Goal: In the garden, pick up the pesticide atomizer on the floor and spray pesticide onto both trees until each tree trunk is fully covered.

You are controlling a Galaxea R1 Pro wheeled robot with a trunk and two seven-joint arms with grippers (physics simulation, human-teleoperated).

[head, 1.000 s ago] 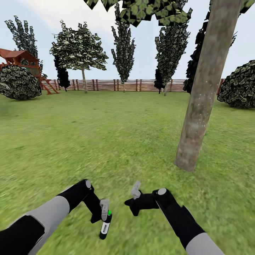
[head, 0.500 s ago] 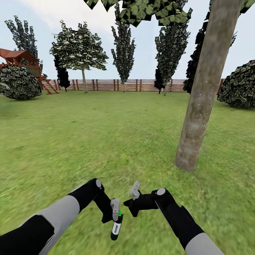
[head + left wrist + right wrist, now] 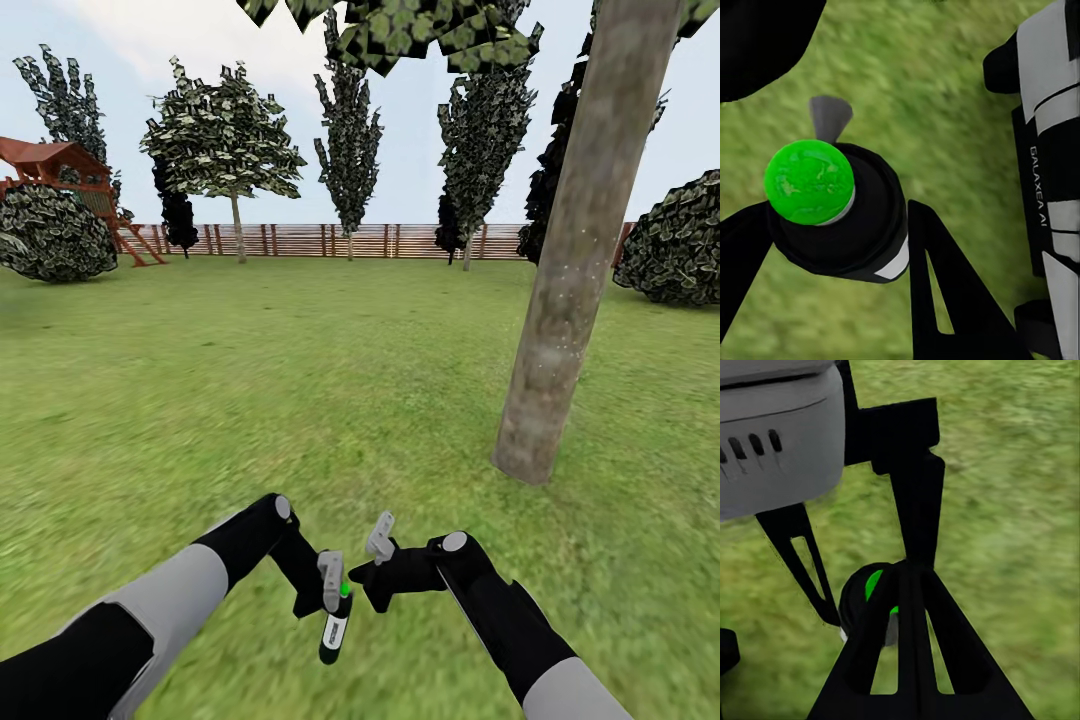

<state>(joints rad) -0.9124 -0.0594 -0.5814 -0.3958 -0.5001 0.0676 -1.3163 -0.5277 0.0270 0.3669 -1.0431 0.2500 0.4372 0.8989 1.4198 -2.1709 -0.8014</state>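
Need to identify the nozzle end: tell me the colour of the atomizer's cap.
Bright green, on the dark pesticide atomizer; clearest in the left wrist view.

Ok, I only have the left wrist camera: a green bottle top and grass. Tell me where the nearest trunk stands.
Observer: In the head view the tree trunk rises ahead and to the robot's right, on the lawn beyond the right gripper.
Operator: Give me the bottle's pose.
Observer: The pesticide atomizer hangs down from the left gripper, green cap up, white label towards the head camera.
Operator: Now find the second tree.
Observer: Another bare-trunked tree stands far off to the robot's left, by the wooden fence.
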